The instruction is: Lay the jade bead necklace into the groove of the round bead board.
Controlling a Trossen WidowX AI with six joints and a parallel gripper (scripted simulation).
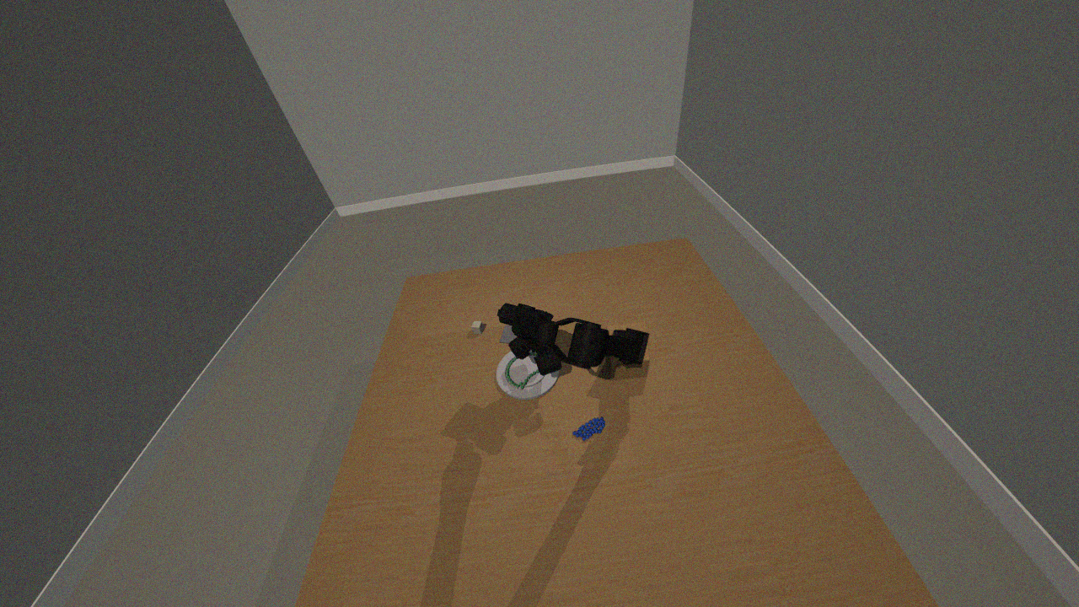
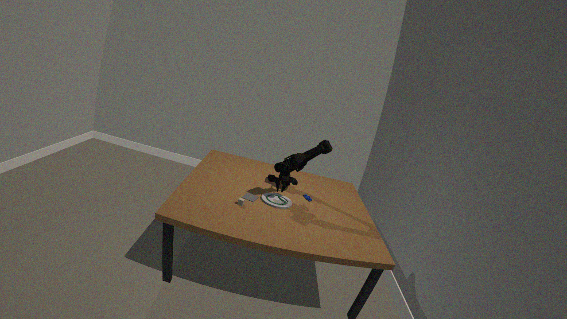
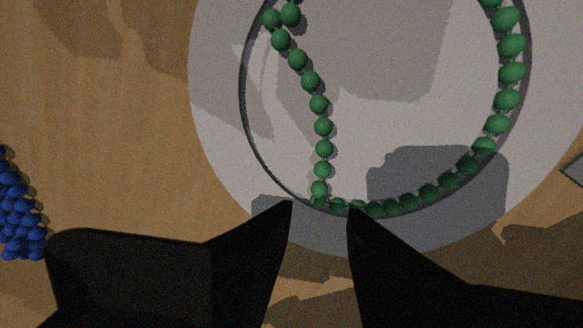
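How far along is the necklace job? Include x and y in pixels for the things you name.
Partly done. The jade bead necklace (image 1: pixel 508 371) (image 2: pixel 270 202) (image 3: pixel 512 73) is on the round bead board (image 1: pixel 526 394) (image 2: pixel 277 202) (image 3: pixel 214 91), one curved run lying along the groove. In hand: nothing; the claw (image 1: pixel 531 357) (image 2: pixel 279 191) (image 3: pixel 319 213) is partly open over the near edge in the wrist view. Left: the stretch cutting across the middle needs seating in the groove.

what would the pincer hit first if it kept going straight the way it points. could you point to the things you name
Probably the round bead board (image 1: pixel 503 388) (image 2: pixel 264 201) (image 3: pixel 219 137) near its rim, or the green beads (image 1: pixel 508 371) (image 2: pixel 284 201) (image 3: pixel 322 127) along its groove; depth under the pincer (image 1: pixel 530 357) (image 2: pixel 279 191) (image 3: pixel 320 205) is unclear.
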